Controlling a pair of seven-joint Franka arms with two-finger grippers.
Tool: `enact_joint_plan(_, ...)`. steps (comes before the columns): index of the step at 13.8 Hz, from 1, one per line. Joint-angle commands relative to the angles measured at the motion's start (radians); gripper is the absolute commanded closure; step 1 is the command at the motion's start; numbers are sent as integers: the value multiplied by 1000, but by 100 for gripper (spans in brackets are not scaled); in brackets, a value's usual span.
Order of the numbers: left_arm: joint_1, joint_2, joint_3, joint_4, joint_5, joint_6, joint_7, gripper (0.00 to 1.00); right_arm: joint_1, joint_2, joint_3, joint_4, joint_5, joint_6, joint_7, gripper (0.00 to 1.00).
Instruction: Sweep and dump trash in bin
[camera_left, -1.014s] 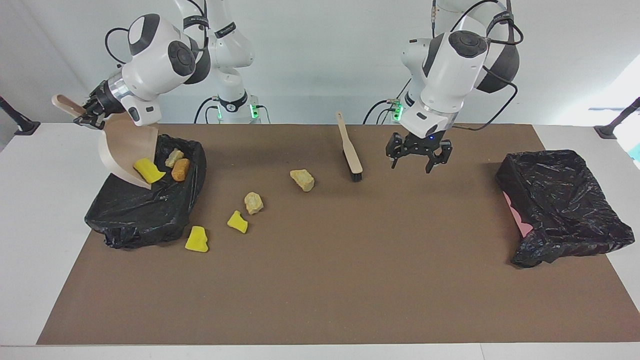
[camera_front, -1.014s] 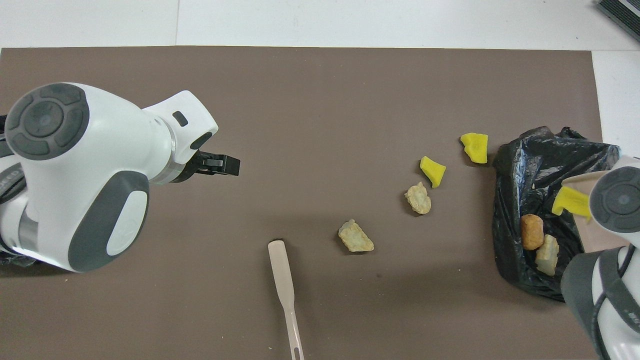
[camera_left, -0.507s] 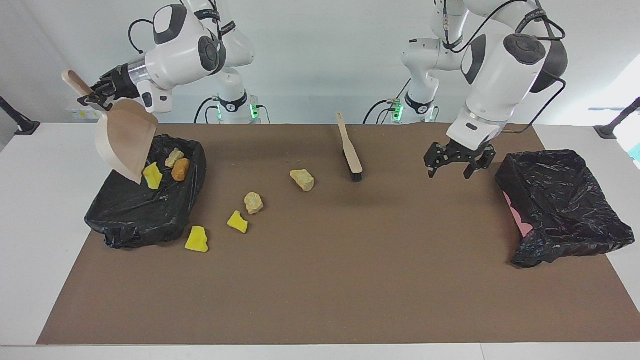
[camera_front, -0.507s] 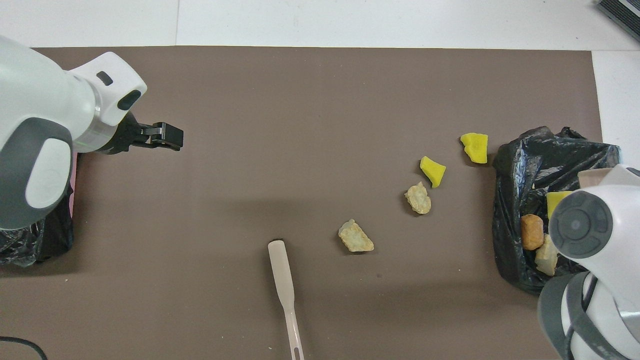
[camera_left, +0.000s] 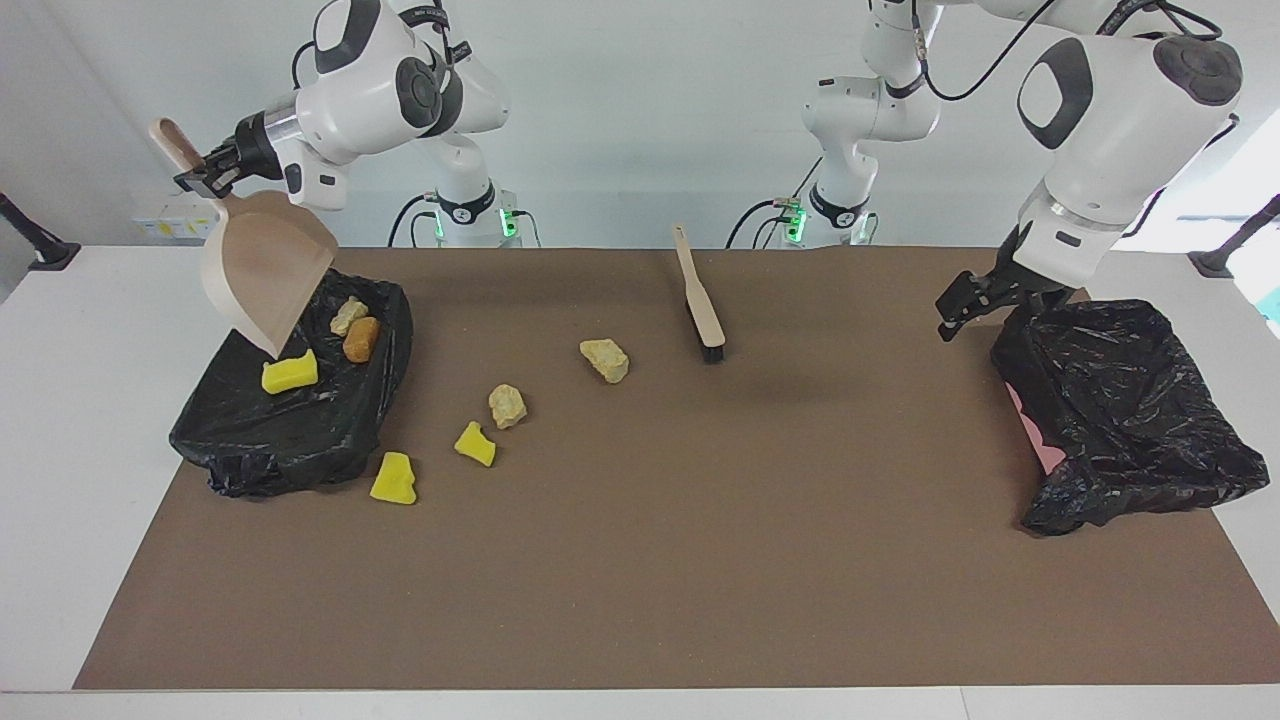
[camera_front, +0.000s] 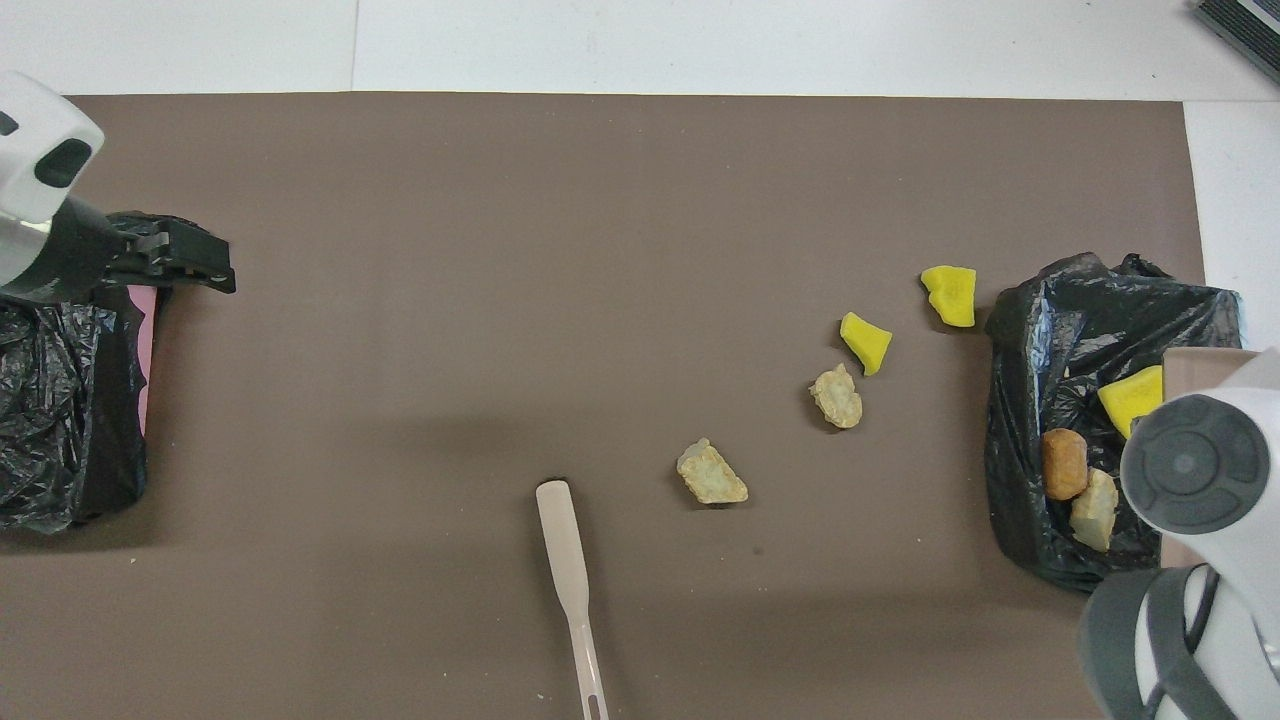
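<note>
Now that the yellow chunk (camera_left: 289, 372) has slid off the dustpan (camera_left: 265, 280), the pan is empty and one dump cycle is complete.

1. Lower left of centre in the facing view: four pieces of trash lie loose on the worktop (camera_left: 640, 580). These are a yellow piece (camera_left: 393, 478) just beside the bin (camera_left: 290, 430), a second yellow piece (camera_left: 475, 443), a beige lump (camera_left: 507, 405) and a second beige lump (camera_left: 605, 360) nearest the brush (camera_left: 703, 300).
2. Left of the facing view: the black-lined bin now holds three pieces, namely the yellow chunk, an orange-brown chunk (camera_left: 361, 339) and a beige chunk (camera_left: 348, 315).
3. Right of the facing view: a second bin (camera_left: 1130, 400) shows no trash.
4. Upper centre: the brush lies flat on the worktop, with nothing holding it.
5. Upper left: the right tool (camera_left: 205, 175) is clamped narrow on the dustpan handle. It has lifted the pan, mouth down, above the bin.
6. Upper right: the left tool (camera_left: 960, 310) stands wide and holds nothing. It has drawn away from the brush and now hangs at the rim of the second bin.

Judgement: three of seven pieces are binned. The next cycle probably requires the left tool to return for the brush and the pan to come down beside the loose pieces.
</note>
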Motion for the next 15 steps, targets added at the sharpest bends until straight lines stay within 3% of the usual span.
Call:
enact_joint_plan(1, 28, -24, 1, 13, 3, -72, 12, 0, -15, 53, 2, 117, 75, -20, 10, 100)
enact_joint_plan(3, 60, -22, 3, 25, 4, -115, 154, 0, -13, 120, 3, 203, 142, -20, 8, 100)
enact_joint_plan(7, 62, -63, -5, 13, 4, -115, 173, 0, -13, 255, 3, 404, 357, -43, 137, 100)
enact_joint_plan(10, 60, -76, -5, -3, 8, -122, 184, 0, -26, 277, 2, 423, 567, -22, 354, 100)
enact_joint_plan(15, 46, -76, -6, -6, 54, -132, 222, 0, 42, 402, 17, 465, 696, -6, 742, 100)
